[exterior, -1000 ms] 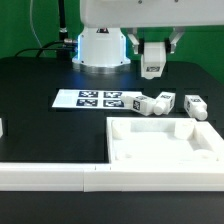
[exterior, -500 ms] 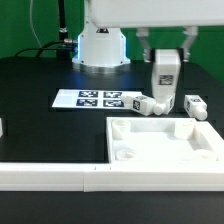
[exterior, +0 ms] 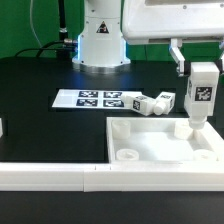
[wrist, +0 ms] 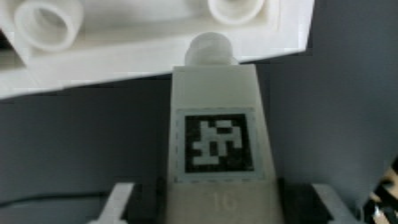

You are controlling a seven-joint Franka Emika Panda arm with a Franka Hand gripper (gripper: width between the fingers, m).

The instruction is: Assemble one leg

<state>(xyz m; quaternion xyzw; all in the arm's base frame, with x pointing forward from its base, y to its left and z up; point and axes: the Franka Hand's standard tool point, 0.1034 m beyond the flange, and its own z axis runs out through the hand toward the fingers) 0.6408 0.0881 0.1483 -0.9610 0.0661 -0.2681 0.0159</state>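
Gripper (exterior: pixel 201 72) clamped on one leg (exterior: pixel 201 98), leg upright over the panel's far corner on the exterior view's right.

Fingers closed on the leg's upper end; tagged face toward the exterior camera, narrow round end pointing down; wrist view shows the same leg (wrist: pixel 217 130) running away from the gripper (wrist: pixel 215 196), its rounded tip at the white panel (wrist: pixel 125 65) edge beside two round sockets; whether the tip touches the panel (exterior: pixel 150 140) I cannot tell; two more legs (exterior: pixel 156 102) lie on the black table (exterior: pixel 40 85) just beside the gripper toward the exterior view's left, close to the panel's far edge; marker board (exterior: pixel 98 99) further that way; open table beyond it; white rail (exterior: pixel 50 174) along the near edge, well apart from the gripper.
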